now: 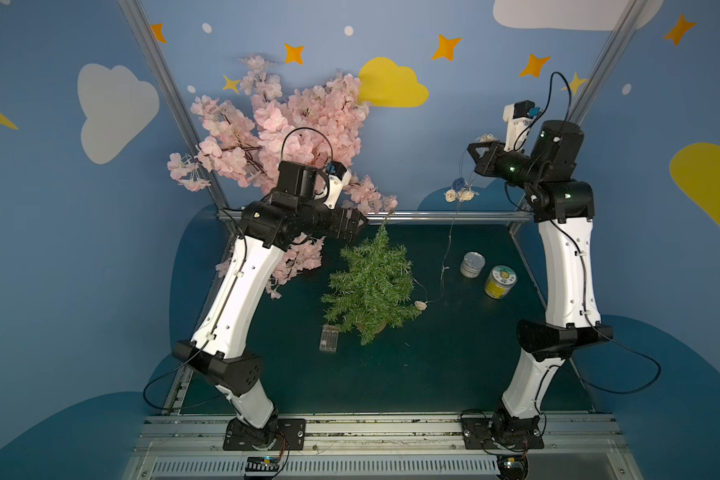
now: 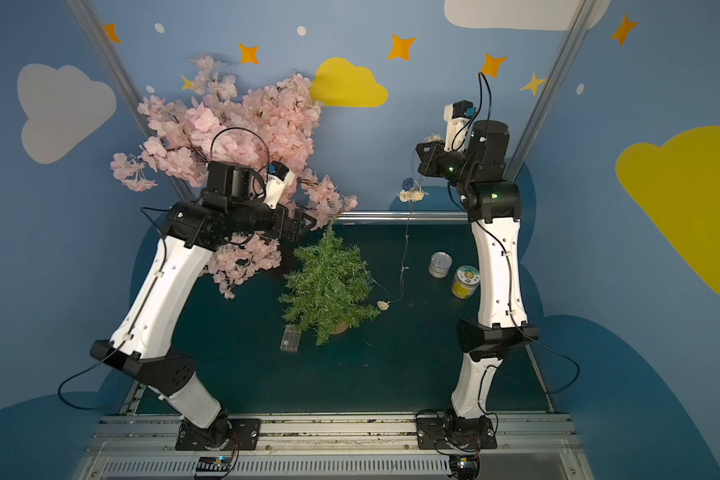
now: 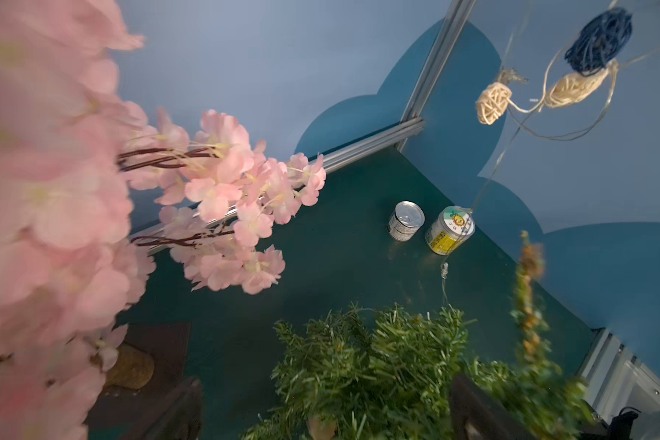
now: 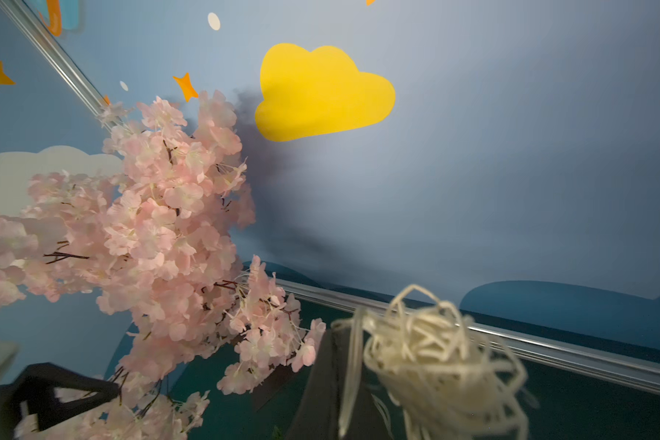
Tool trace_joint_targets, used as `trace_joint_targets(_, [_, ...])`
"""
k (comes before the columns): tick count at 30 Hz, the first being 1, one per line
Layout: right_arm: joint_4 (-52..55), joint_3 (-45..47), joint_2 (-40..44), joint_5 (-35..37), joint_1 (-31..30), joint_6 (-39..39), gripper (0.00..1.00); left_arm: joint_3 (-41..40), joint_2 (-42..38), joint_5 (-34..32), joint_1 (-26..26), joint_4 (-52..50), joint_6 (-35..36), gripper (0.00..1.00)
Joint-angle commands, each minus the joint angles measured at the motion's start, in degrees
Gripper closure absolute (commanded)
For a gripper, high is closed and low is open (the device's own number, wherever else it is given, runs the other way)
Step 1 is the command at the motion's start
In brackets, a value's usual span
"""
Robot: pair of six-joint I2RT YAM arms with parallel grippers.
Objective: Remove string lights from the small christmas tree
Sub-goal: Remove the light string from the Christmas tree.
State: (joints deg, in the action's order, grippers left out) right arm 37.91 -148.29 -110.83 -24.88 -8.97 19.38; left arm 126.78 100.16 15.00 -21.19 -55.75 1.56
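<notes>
- Overhead, the right gripper [image 1: 474, 156] is closed on a cream woven ball [image 4: 435, 362] of the string lights [image 1: 458, 192], high above and well apart from the small christmas tree [image 1: 371, 282].
- Below that grip a cluster of cream and blue ornaments [image 3: 587, 49] hangs free, and the thin wire drops to the surface [image 1: 433, 365] beside the tree.
- A second cream ball [image 1: 420, 306] lies against a low branch; the wire near it appears to enter the foliage.
- The battery box [image 1: 329, 338] lies on the surface just beside the tree's pot.
- The left gripper [image 1: 359, 224], jaws wide and empty, hovers just beside the treetop.
- Judged progress: most of the strand is off the tree, with the low ball and the box end left. Whether the box's wire threads the branches cannot be told.
</notes>
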Motion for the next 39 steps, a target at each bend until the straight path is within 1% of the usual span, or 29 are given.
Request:
trace_joint_targets(1, [-11.1, -1.7, -1.8, -7.6, -0.8, 6.1, 1.0, 3.9, 3.9, 7.5, 0.3, 4.0, 4.2, 0.0])
trace_joint_targets(3, [-14.4, -3.2, -3.6, -9.3, -1.5, 7.6, 1.0, 8.0, 7.2, 10.0, 0.3, 5.1, 4.2, 0.0])
trace_joint_targets(8, [-22.6, -4.1, -6.3, -10.7, -3.2, 11.9, 1.0, 24.4, 19.4, 15.7, 0.4, 2.8, 4.1, 0.0])
trace_joint_targets(10, [-25.4, -4.1, -6.7, -10.8, -4.1, 12.8, 1.0, 27.6, 23.0, 18.4, 0.3, 3.9, 3.6, 0.0])
trace_joint_targets(11, [-26.7, -4.1, -6.9, -10.3, -4.7, 13.0, 1.0, 27.9, 24.3, 19.9, 0.3, 5.3, 3.2, 0.0])
trace_joint_targets(14, [-29.0, -4.2, -7.2, -8.7, -5.9, 13.0, 1.0, 26.5, 26.4, 22.7, -0.3, 9.0, 2.9, 0.0])
trace_joint_targets(19, [-33.3, -4.1, -7.4, -6.8, -6.1, 16.4, 1.0, 21.8, 26.9, 24.5, -1.5, 15.5, 2.6, 0.0])
trace_joint_targets(25, [-39.0, -4.1, -8.0, -5.0, -7.4, 20.4, 1.0, 15.2, 27.4, 29.8, -2.3, 27.0, -1.6, 0.0])
trace_joint_targets(31, [-41.7, -4.2, -8.5, -3.4, -9.1, 21.7, 1.0, 13.4, 29.4, 35.6, -3.6, 34.0, -4.4, 0.0])
trace_joint_targets(35, [-42.8, -4.1, -8.5, -3.0, -9.4, 22.9, 1.0, 9.9, 29.6, 40.4, -4.1, 43.0, -9.2, 0.0])
trace_joint_targets(39, [-44.0, -4.1, -8.6, -2.5, -9.8, 23.8, 1.0, 9.8, 31.3, 41.6, -4.5, 46.7, -12.2, 0.0])
